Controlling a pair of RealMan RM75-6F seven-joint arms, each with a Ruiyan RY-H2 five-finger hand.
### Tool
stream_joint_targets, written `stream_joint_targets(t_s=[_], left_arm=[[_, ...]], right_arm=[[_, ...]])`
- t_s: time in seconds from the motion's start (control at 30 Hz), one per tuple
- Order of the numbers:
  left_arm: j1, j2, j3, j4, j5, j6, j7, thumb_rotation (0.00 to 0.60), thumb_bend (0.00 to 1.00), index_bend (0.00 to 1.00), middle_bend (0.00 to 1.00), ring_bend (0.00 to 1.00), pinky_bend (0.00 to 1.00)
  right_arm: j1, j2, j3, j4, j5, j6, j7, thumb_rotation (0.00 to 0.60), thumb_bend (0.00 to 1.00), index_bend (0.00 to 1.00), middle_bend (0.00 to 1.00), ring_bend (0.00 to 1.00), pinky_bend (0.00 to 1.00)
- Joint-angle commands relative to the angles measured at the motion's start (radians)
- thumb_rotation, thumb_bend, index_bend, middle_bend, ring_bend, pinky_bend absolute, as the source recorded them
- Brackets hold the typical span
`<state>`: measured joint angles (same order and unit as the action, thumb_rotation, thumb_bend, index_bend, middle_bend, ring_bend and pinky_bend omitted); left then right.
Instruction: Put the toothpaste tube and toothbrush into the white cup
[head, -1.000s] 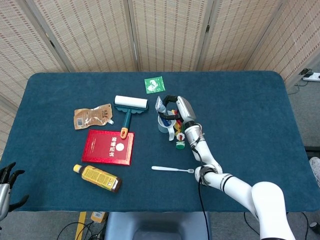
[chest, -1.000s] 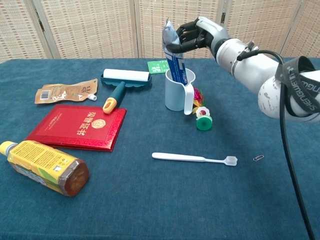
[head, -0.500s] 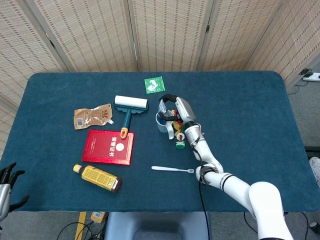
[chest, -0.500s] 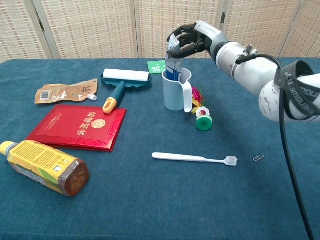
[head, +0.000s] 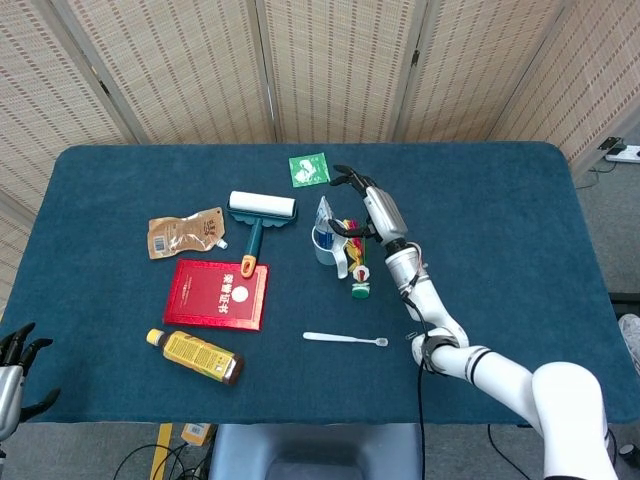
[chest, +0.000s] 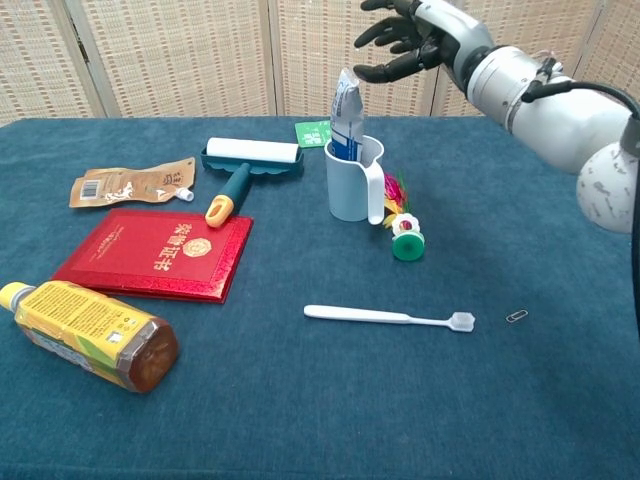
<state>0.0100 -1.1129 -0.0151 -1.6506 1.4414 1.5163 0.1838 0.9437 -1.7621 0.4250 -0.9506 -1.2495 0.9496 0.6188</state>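
**Tube in the cup, brush still to fetch**

The toothpaste tube (chest: 345, 112) stands upright in the white cup (chest: 352, 183), its crimped end poking above the rim, so the first half of the job looks done. The right hand (chest: 412, 38) hovers above the cup toward 1 o'clock, fingers spread and holding nothing, clear of the tube.

The toothbrush (chest: 388, 317) lies flat on the blue table (chest: 560, 400), well apart from that hand, at about 6 o'clock from the cup and nearer the robot, bristle end pointing to 3 o'clock. The likely next move is to bring the right hand down and back toward the handle, pinch the thin shaft off the cloth, then tip it upright to slide in beside the tube.

The left hand (head: 14, 365) sits at the table's near left corner in the head view, fingers apart, empty.
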Motion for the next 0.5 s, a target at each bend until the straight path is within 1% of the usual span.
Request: stream_joint_targets(t_s=[0.03, 0.1, 0.27, 0.33, 0.4, 0.47, 0.5], left_arm=[[0.001, 0.002, -0.001, 0.0, -0.001, 0.001, 0.0, 0.6, 0.24, 0.28, 0.11, 0.13, 0.17], [0.0, 0.002, -0.001, 0.0, -0.003, -0.001, -0.001, 0.6, 0.24, 0.28, 0.11, 0.13, 0.17], [-0.006, 0.003, -0.003, -0.006, 0.004, -0.002, 0.002, 0.6, 0.24, 0.28, 0.11, 0.13, 0.17], [-0.008, 0.002, -0.004, -0.008, 0.008, -0.002, 0.003, 0.6, 0.24, 0.28, 0.11, 0.13, 0.17], [-0.012, 0.002, -0.004, -0.012, 0.011, -0.005, 0.006, 0.6, 0.24, 0.28, 0.11, 0.13, 0.17], [-0.014, 0.001, -0.005, -0.015, 0.016, -0.005, 0.008, 0.6, 0.24, 0.28, 0.11, 0.13, 0.17], [-0.015, 0.001, -0.005, -0.016, 0.017, -0.005, 0.009, 0.6, 0.24, 0.28, 0.11, 0.13, 0.17]], right_arm=[[-0.061, 0.068, -0.021, -0.094, -0.039, 0.095, -0.061, 0.6, 0.19, 0.12, 0.27, 0.13, 0.09], [-0.09, 0.094, -0.031, -0.136, -0.056, 0.148, -0.096, 0.6, 0.21, 0.14, 0.3, 0.13, 0.09], [-0.172, 0.19, -0.057, -0.291, -0.095, 0.251, -0.159, 0.6, 0.25, 0.27, 0.37, 0.15, 0.1], [-0.199, 0.224, -0.072, -0.343, -0.108, 0.275, -0.182, 0.6, 0.26, 0.32, 0.41, 0.19, 0.16], [-0.226, 0.265, -0.094, -0.404, -0.125, 0.287, -0.204, 0.6, 0.26, 0.37, 0.44, 0.23, 0.24], [-0.252, 0.309, -0.128, -0.459, -0.147, 0.286, -0.227, 0.6, 0.26, 0.41, 0.47, 0.28, 0.34], [-0.261, 0.326, -0.144, -0.479, -0.155, 0.281, -0.237, 0.6, 0.26, 0.43, 0.48, 0.3, 0.36]])
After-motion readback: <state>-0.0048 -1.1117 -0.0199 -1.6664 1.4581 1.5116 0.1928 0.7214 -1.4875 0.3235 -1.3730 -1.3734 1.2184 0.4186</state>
